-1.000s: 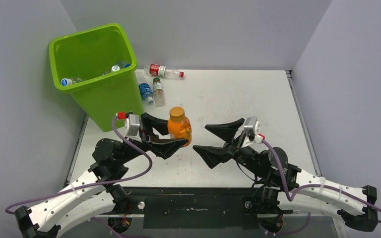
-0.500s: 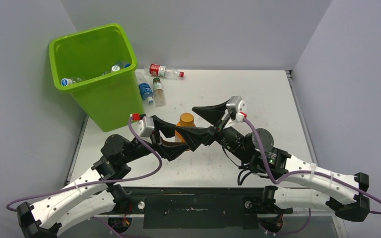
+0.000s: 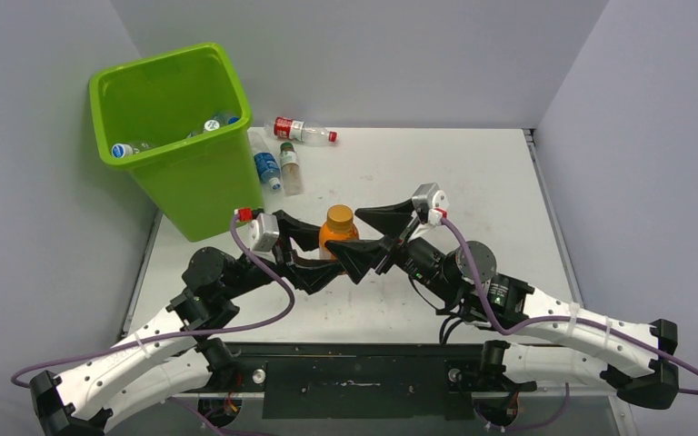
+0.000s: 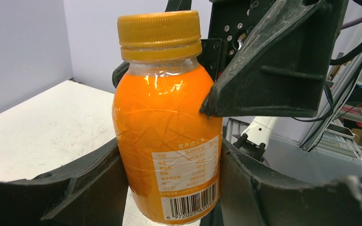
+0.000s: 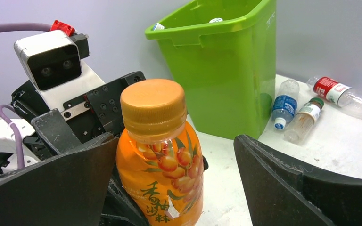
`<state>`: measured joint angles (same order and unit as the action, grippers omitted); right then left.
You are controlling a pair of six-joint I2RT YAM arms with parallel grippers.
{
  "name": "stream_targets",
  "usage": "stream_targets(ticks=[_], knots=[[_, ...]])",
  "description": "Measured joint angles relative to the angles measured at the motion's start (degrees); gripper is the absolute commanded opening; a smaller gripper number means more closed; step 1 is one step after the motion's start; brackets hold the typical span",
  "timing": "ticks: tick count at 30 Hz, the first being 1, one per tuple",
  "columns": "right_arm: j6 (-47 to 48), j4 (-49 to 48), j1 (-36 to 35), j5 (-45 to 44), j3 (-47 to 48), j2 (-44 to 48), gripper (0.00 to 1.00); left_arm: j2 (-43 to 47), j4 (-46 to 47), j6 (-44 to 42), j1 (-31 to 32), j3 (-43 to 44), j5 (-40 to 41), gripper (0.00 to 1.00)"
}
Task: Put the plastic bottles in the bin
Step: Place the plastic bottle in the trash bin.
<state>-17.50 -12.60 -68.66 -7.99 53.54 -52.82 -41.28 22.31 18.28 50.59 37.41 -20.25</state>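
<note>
The bottom of the orange bottle point(image 4: 167, 141) is cut off in the right wrist view. From above, the black fingers cover its lower half, so I cannot tell if it stands on the bench point(image 3: 454, 173) or hangs above it. Inside the green bin point(image 3: 191, 186) only a few caps point(image 3: 118, 151) and bits of bottles peek out. The rest is hidden by its wall.

The left hand point(image 3: 325, 251) grips the orange bottle, with one finger pressed on each side low down. The right hand point(image 3: 343, 227) is wide open around the same bottle. One fingertip point(image 4: 219, 100) touches its side and the other finger point(image 5: 283, 188) is well apart from it. The bottle is upright, near the front middle of the bench, to the right of the bin. Three small bottles point(image 3: 266, 168) lie on the bench just beside the bin
</note>
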Motion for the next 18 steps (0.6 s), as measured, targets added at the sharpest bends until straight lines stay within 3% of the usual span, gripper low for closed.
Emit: stream_targets(ticks=[11,14,18], knots=[[-5.35,-1.44,1.22,2.10,-1.70,-1.09,0.83,-0.72,0.17,0.81,0.59,0.26,0.35,0.00],[-6.69,-2.10,1.68,3.41,-2.14,-1.42,0.55,-0.72,-0.13,0.76,0.76,0.31,0.72,0.00],[-8.59,-3.61,3.06,5.99,-3.37,-1.38,0.49,-0.79,-1.22,0.87,0.85,0.31,1.60,0.00]])
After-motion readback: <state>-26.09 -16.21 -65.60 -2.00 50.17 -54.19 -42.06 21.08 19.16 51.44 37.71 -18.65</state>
